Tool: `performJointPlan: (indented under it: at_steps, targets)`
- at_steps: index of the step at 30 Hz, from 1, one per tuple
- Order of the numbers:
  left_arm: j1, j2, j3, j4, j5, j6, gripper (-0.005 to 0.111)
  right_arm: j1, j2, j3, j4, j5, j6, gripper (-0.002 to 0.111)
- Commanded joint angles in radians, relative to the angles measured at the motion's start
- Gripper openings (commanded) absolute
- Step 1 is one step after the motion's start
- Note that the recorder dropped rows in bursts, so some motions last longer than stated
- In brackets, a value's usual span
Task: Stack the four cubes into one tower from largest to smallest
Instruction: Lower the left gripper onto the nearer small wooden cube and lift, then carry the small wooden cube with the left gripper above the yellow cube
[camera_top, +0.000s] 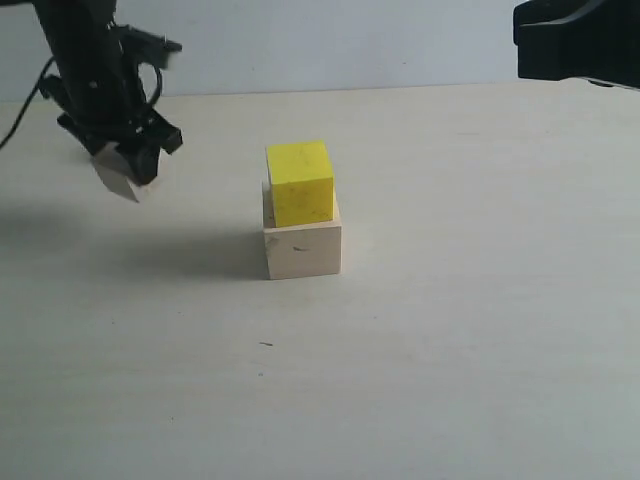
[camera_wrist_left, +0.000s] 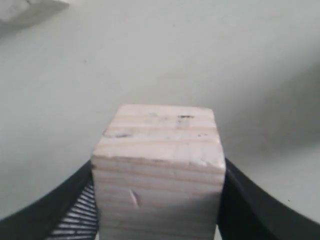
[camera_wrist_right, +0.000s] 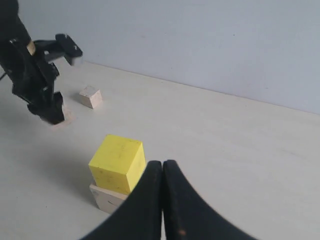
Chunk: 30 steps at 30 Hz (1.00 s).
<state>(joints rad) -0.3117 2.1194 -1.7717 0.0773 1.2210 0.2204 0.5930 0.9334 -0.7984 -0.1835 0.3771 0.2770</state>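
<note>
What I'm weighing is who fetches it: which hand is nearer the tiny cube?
Left. The left hand, gripping a wood cube, is right beside the tiny cube; the shut right hand is well away, across the yellow cube from it.

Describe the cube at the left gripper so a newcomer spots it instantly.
Start at the stack in the middle of the table: a yellow cube on a large pale wood cube. Off to its left hangs the black left gripper, with the grainy wood cube between its fingers. It alone shows striped grain and sits apart from the stack.
</note>
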Motion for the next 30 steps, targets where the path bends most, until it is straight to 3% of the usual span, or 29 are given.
performJointPlan:
  at_steps: [1, 4, 9, 19, 28, 30]
  targets:
    - [0.001, -0.160, -0.043, -0.068, 0.000, 0.133, 0.000, -0.001, -0.001, 0.004, -0.002, -0.011, -0.007, 0.000]
    - [0.001, -0.227, -0.128, -0.271, 0.000, 0.264, 0.000, -0.001, -0.001, 0.004, -0.002, -0.010, -0.007, 0.000]
    - [-0.020, -0.232, -0.168, -0.411, 0.000, 0.356, 0.000, -0.001, -0.001, 0.004, -0.002, -0.010, -0.007, 0.000]
    - [-0.166, -0.207, -0.168, -0.224, 0.000, 0.386, 0.000, -0.001, -0.001, 0.004, 0.001, -0.010, -0.007, 0.000]
    - [-0.213, -0.186, -0.168, -0.222, 0.000, 0.386, 0.000, -0.001, -0.001, 0.004, 0.007, -0.008, -0.007, 0.000]
    - [-0.249, -0.186, -0.168, -0.222, 0.000, 0.388, 0.000, -0.001, -0.001, 0.004, 0.009, -0.008, -0.007, 0.000]
